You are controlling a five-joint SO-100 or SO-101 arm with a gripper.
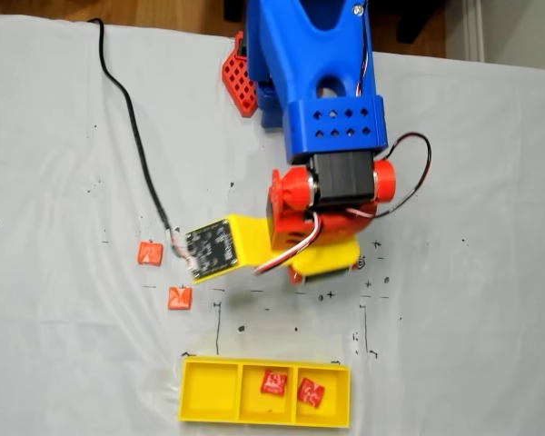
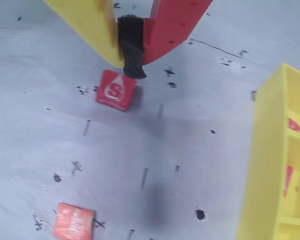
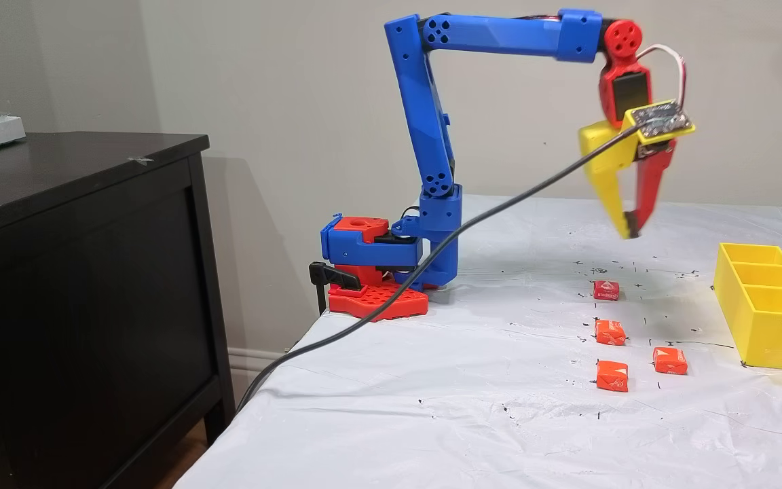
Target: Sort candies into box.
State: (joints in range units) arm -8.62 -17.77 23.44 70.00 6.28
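My gripper (image 3: 630,231) hangs shut in the air with nothing in it, its yellow and red fingers meeting at a black pad (image 2: 132,65). A red candy (image 2: 115,90) with a white mark lies on the table just below the tips, also seen in a fixed view as the red candy (image 3: 606,289). Three orange candies (image 3: 609,332) (image 3: 612,375) (image 3: 670,360) lie nearer the table's front. The yellow box (image 1: 263,365) holds one red candy (image 1: 272,381) in its middle compartment and another (image 1: 310,392) in its right one; the left one is bare.
A black cable (image 3: 432,258) runs from the wrist camera board (image 1: 211,247) off the table's edge. The arm's red and blue base (image 3: 374,272) is clamped at the table's back. A dark cabinet (image 3: 79,272) stands beside the table. White cloth covers the table.
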